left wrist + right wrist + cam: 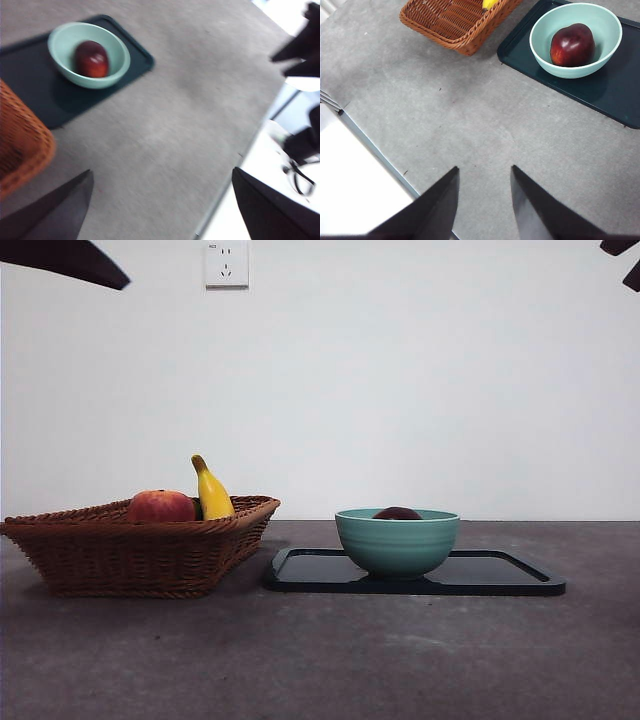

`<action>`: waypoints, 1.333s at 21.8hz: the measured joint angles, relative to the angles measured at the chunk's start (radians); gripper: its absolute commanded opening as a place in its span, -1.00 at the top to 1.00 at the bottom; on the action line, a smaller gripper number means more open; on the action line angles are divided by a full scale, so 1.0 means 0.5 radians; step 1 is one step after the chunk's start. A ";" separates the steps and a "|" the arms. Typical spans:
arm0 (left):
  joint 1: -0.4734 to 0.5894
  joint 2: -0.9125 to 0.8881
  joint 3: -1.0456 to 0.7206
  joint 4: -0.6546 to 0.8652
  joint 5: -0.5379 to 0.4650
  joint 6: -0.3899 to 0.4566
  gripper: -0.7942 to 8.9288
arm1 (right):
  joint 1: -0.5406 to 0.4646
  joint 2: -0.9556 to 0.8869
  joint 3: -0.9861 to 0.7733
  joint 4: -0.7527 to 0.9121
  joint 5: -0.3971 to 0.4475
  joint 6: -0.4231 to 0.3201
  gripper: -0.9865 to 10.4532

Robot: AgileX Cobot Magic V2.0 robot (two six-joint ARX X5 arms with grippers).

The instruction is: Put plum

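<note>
Maroon plum (398, 513) sits mostly hidden inside bowl (397, 543).

Plum (92, 59): lay inside the bowl (64, 39).
Bowl: stood on the tray (35, 95).
Basket (20, 137): sat beside the tray.
Left gripper (162, 205): jaws wide apart, empty, above bare table (170, 110).

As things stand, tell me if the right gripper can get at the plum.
Probably yes. The plum lies uncovered in the open bowl, nothing above it; the right gripper is open, off to the side.
</note>
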 measured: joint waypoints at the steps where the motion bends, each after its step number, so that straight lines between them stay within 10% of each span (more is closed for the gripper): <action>1: -0.009 0.063 0.056 0.001 -0.038 -0.005 -0.06 | 0.000 0.000 0.000 0.000 0.000 0.001 0.54; 13: -0.114 1.186 1.048 0.150 -0.332 0.078 -0.06 | 0.000 -0.001 0.000 -0.024 -0.060 0.002 0.54; 29: -0.322 2.106 1.299 0.604 -0.546 0.185 -0.06 | 0.000 -0.253 0.000 -0.307 -0.068 0.117 0.54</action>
